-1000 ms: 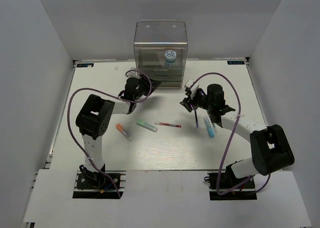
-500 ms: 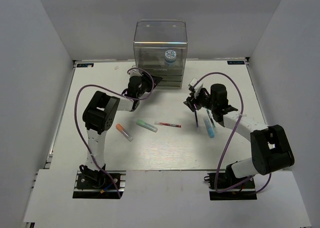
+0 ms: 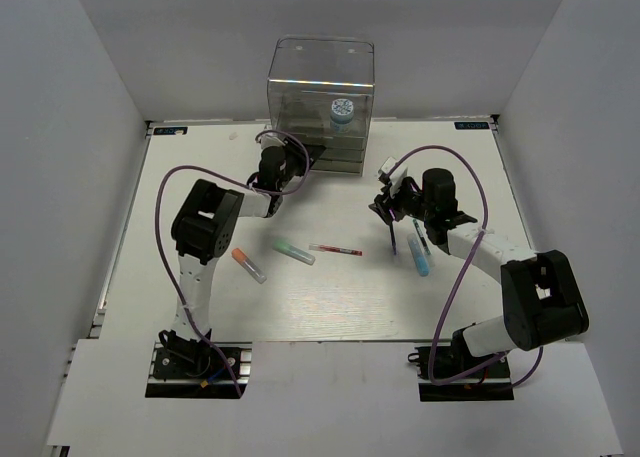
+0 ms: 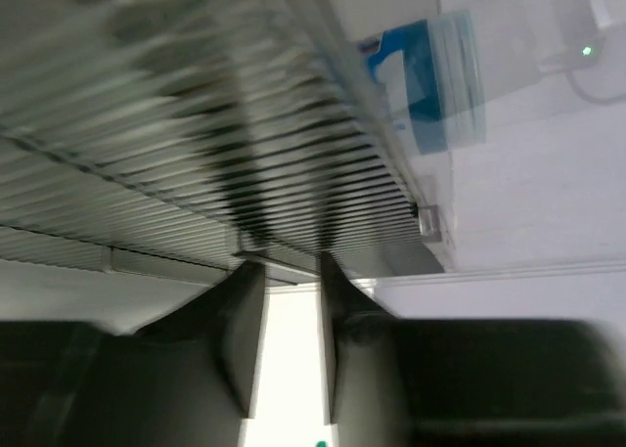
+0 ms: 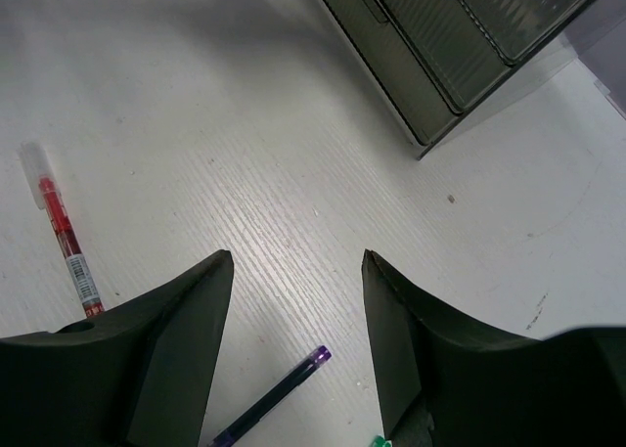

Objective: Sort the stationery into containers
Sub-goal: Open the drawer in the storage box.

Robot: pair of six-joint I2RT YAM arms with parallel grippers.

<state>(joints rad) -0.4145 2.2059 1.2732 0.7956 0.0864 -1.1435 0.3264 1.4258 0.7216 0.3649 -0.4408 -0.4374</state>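
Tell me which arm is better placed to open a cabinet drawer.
Left. The left gripper sits at the cabinet drawer fronts; the right gripper hovers open over the table, by a purple pen.

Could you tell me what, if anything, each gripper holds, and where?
Right gripper: nothing, jaws open. Left gripper: jaws at the edge of a drawer; hold unclear.

The worktop (image 3: 470, 167) is white, with an orange-capped marker (image 3: 248, 264), mint-green marker (image 3: 293, 251), red-and-white pen (image 3: 336, 249), light-blue marker (image 3: 421, 259) and dark purple pen (image 5: 269, 398) (the roll (image 3: 342, 112) is blue-and-white patterned, the cabinet (image 3: 320, 77) clear with grey frames).

Left arm (image 3: 200, 227) & right arm (image 3: 540, 297): blk joints, white links, purple cables (image 3: 440, 148), blk wedge fingers (image 5: 166, 359).
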